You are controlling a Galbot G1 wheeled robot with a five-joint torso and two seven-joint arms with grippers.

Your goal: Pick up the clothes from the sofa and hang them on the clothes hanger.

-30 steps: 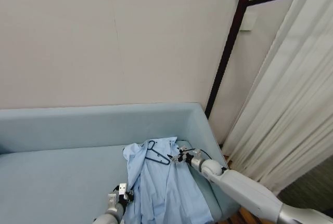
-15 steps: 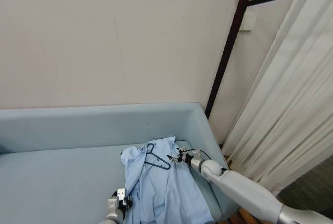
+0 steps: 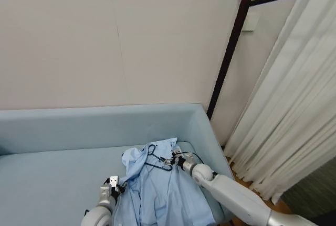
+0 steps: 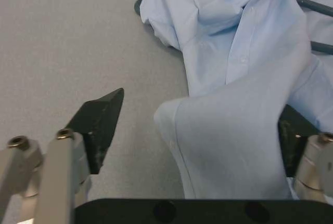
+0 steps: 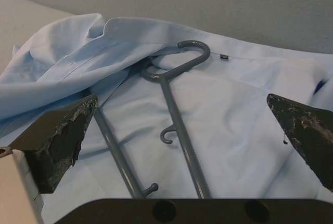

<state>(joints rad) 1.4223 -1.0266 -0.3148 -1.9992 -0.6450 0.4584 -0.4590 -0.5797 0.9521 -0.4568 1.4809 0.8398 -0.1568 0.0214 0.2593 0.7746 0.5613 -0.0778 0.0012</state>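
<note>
A light blue shirt lies crumpled on the right end of the pale blue sofa, with a dark grey hanger on top of its collar. My right gripper is at the hanger's right end. In the right wrist view it stands open, and the hanger lies flat between its fingers. My left gripper is at the shirt's left edge. It is open, with a raised fold of the shirt between its fingers.
A dark wooden clothes rack stands behind the sofa's right end, and a white curtain hangs beside it. The sofa's backrest runs along a plain wall. Bare seat extends to the left.
My left gripper has moved up along the seat to the shirt's left edge. My right gripper has shifted slightly left, closer over the hanger. The shirt's collar has bunched up a little.
</note>
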